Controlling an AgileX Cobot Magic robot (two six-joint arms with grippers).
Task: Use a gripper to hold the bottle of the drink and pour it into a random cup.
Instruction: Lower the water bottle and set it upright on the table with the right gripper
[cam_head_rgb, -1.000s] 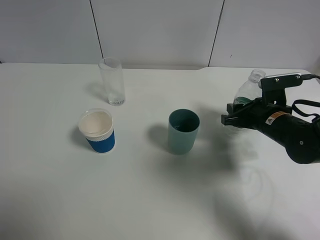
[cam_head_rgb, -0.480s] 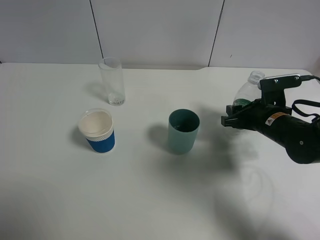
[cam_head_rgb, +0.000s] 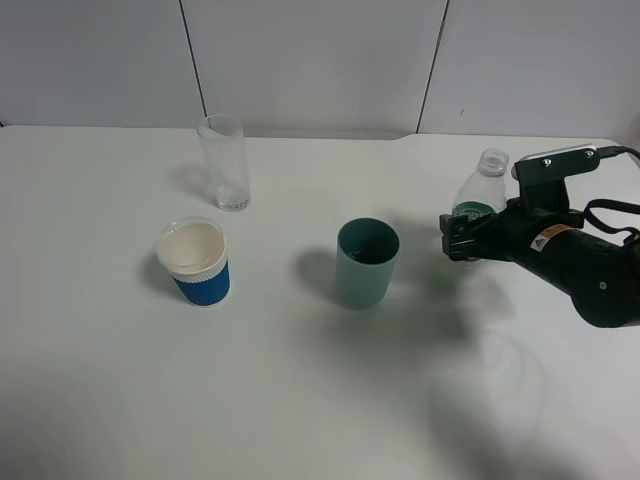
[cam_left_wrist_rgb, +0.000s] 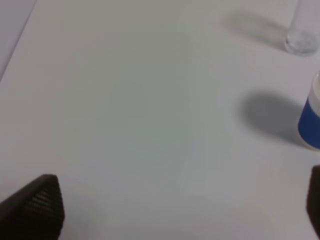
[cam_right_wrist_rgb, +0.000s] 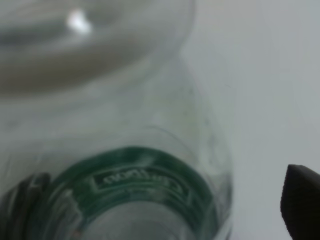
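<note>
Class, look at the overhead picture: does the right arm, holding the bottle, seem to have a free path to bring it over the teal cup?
Probably yes. The right tool holds the bottle just beside the teal cup, with only bare table between them. The paper cup and the glass stand on the cup's far side.

Open table (cam_head_rgb: 300, 400) lies between the bottle (cam_head_rgb: 478, 195) and the teal cup (cam_head_rgb: 366, 263); ground beyond looks blurred, perhaps clear.

teal cup (cam_head_rgb: 366, 264); clear bottle (cam_head_rgb: 478, 196), seemingly green-labelled; blue-sleeved paper cup (cam_head_rgb: 195, 263)
</note>
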